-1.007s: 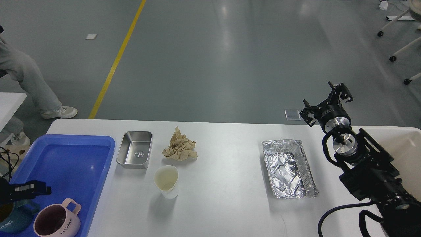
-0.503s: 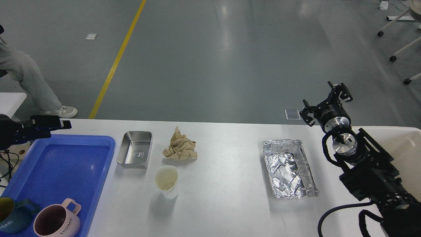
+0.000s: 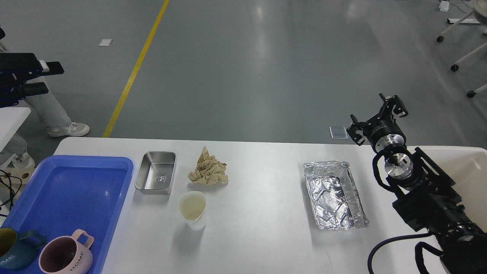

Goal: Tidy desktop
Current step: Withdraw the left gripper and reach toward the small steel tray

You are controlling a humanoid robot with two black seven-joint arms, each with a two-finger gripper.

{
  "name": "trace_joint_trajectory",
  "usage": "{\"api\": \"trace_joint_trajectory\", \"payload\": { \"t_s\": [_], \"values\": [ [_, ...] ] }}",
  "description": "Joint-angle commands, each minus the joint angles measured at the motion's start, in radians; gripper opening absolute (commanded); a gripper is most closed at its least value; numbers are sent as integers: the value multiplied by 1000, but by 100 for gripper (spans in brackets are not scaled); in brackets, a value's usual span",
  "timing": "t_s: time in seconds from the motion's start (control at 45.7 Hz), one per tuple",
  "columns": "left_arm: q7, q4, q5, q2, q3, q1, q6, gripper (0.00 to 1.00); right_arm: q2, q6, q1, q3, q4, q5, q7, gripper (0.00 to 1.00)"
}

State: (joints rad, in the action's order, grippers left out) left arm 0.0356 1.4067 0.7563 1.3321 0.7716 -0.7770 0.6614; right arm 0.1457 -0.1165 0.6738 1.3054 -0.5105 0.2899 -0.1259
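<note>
The large white rectangular desktop (image 3: 258, 243) with rounded corners is spread across the lower half of the frame. It is judged stiff, smooth and slightly glossy, so light things may slide on it; it is not itself to be taken hold of, only cleared.

At centre, a crumpled beige paper wad (image 3: 208, 171) is seen, judged soft and very light, to be pinched anywhere across its bulk. Just below it stands a thin cream paper cup (image 3: 193, 209), leaning a little and apparently empty; it is judged easily crushed and best gripped gently at the rim. To the left of the wad a small rectangular steel container (image 3: 155, 177) is set, rigid, nothing of note inside. At right of centre a crumpled aluminium foil tray (image 3: 335, 194) lies, judged light and easily dented, to be taken by a long edge.

At lower left, a blue plastic tray (image 3: 72, 190) is seen holding a pink mug (image 3: 65, 257) and a dark teal mug (image 3: 13, 253), both upright in its near corner. A beige bin (image 3: 468, 171) is partly seen at the right edge.

The left gripper (image 3: 51, 78) is held at upper left, off the desktop, its two fingers parted with nothing between. The right gripper (image 3: 376, 120) is raised at right, spread wide and empty.
</note>
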Motion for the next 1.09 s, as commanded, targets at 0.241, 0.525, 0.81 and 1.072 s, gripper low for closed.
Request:
{"api": "trace_joint_trajectory", "payload": {
  "t_s": [0.241,0.525,0.81,1.072],
  "values": [
    [3,14,-29,88,-11,-4,67,80,-8,14,1,0,-6,0,0,100],
    [6,126,-15,171,-141,8,50,71,-8,15,-2,0,-3,0,0,100],
    [9,238,126,226,-210,8,-43,67,-6,15,-8,-2,-3,0,0,100],
    [9,268,126,269,-193,-4,-43,67,-8,14,-11,-2,-3,0,0,100]
  ]
}}
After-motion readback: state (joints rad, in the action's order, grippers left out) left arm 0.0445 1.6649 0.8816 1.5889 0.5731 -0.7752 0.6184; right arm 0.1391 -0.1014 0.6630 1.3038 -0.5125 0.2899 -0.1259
